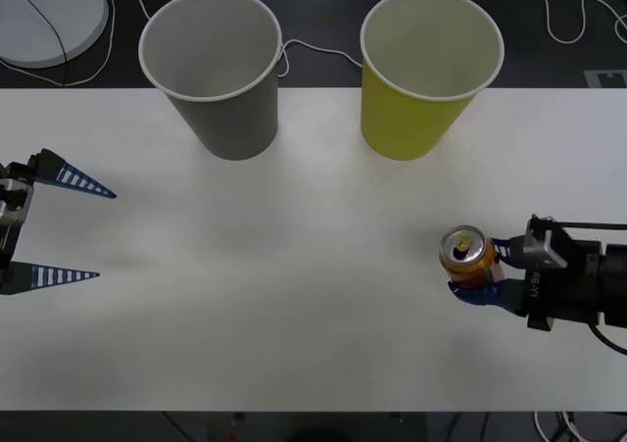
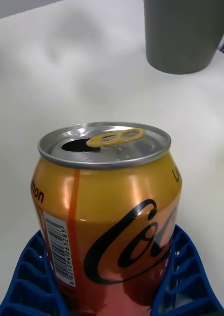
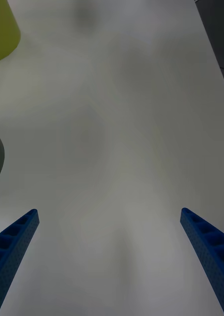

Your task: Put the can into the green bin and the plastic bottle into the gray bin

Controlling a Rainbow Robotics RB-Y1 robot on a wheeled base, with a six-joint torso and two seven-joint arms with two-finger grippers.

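The orange can (image 1: 467, 256) is held upright above the white table (image 1: 294, 295) at the right, its opened top and pull tab showing. My right gripper (image 1: 480, 270) is shut on the can (image 2: 109, 207), with a blue ribbed finger (image 2: 183, 276) pressed against each side. The gray bin (image 1: 214, 70) stands at the table's back, left of centre, and the green bin (image 1: 426, 70) stands to its right. My left gripper (image 1: 103, 236) rests open at the table's left edge, its fingertips (image 3: 22, 232) wide apart over bare table. The plastic bottle is out of view.
A white round disc (image 1: 49, 16) and white cables (image 1: 313, 52) lie on the dark floor behind the table. The gray bin's wall (image 2: 183, 34) rises beyond the can in the right wrist view. The green bin's edge (image 3: 3, 29) shows in the left wrist view.
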